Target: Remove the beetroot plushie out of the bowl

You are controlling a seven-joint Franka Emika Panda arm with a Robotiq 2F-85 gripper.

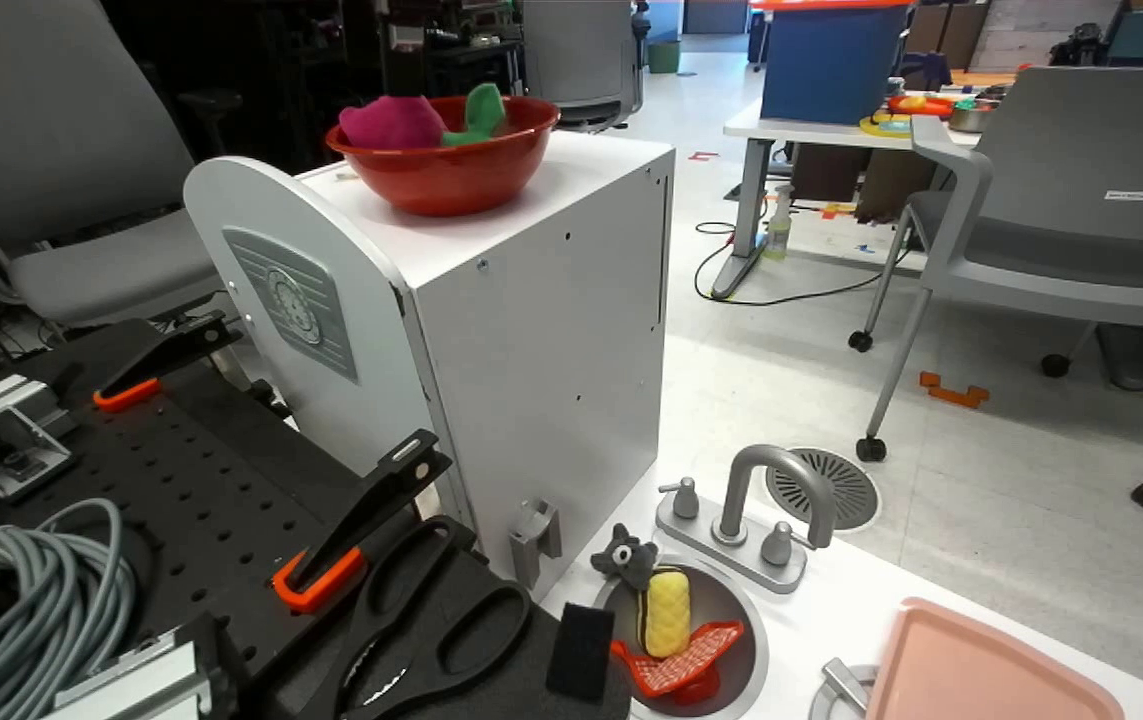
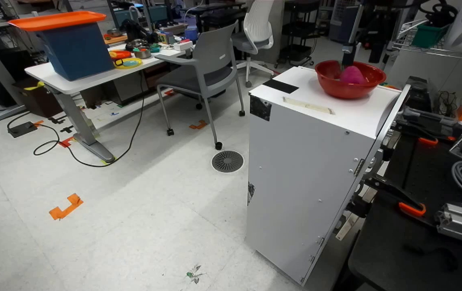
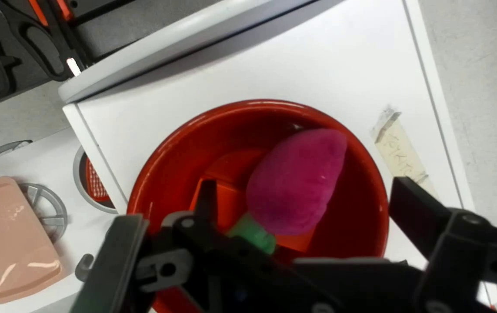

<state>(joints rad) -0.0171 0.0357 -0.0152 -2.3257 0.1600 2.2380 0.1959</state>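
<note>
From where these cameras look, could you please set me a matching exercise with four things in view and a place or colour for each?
Things:
1. beetroot plushie
2. yellow quilted item
3. bowl
4. tray

Places or colours:
A. in the sink basin
B. standing on top of the white cabinet
C. pale pink
D. inside the bowl

Right pairs: 1-D; 2-A; 3-B; 4-C
</note>
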